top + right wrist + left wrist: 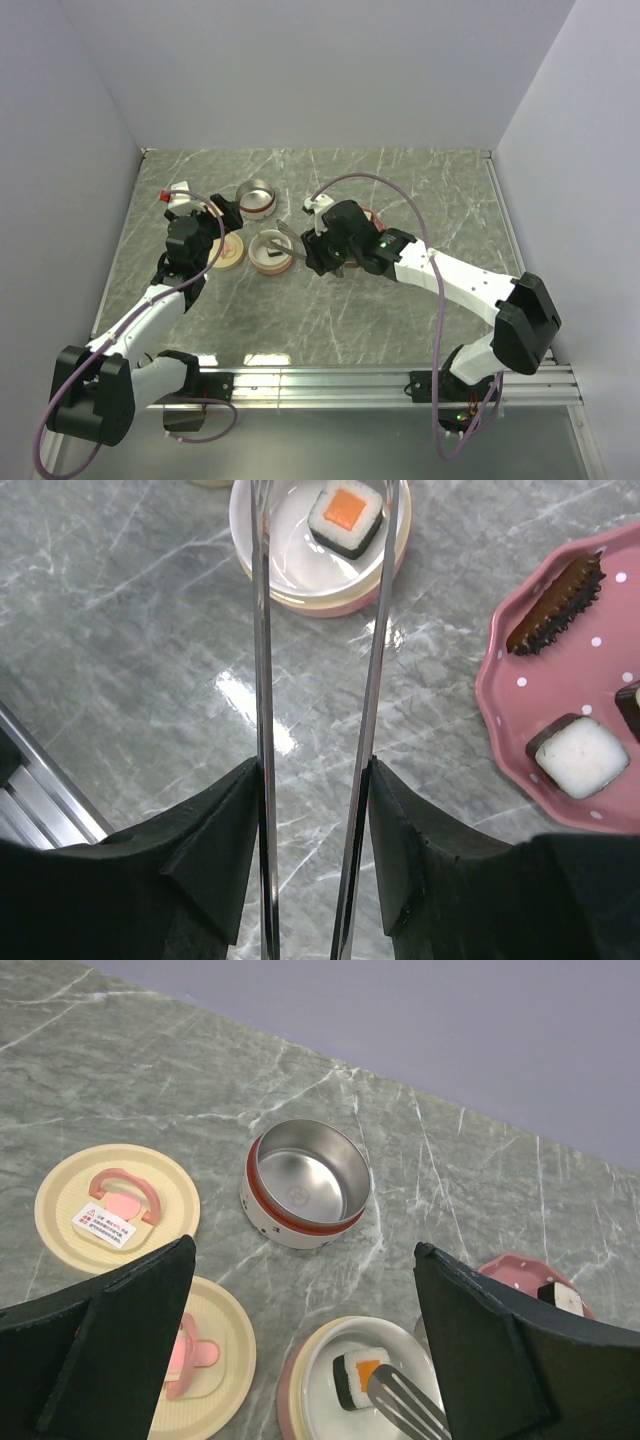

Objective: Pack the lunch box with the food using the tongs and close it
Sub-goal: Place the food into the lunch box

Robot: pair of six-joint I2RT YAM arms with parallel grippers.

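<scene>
My right gripper (315, 770) is half open around the grey metal tongs (262, 680), one finger pressed on each arm. The two arms stand spread, and their tips reach over the cream-and-pink lunch box bowl (260, 550). An orange-topped sushi piece (346, 516) lies on the bowl's white floor between the tips; one flat tip (405, 1405) hangs just beside it. More food sits on the pink plate (520, 710): a dark brown oblong (556, 605) and a white-and-dark block (580, 755). My left gripper (304, 1260) hovers open over the table, holding nothing.
An empty steel-lined bowl (308, 1182) with a red rim stands behind the lunch box bowl. Two cream lids with pink handles (117, 1207) (215, 1355) lie flat to the left. The right arm (440, 275) stretches across the table over the plate. Grey walls close in three sides.
</scene>
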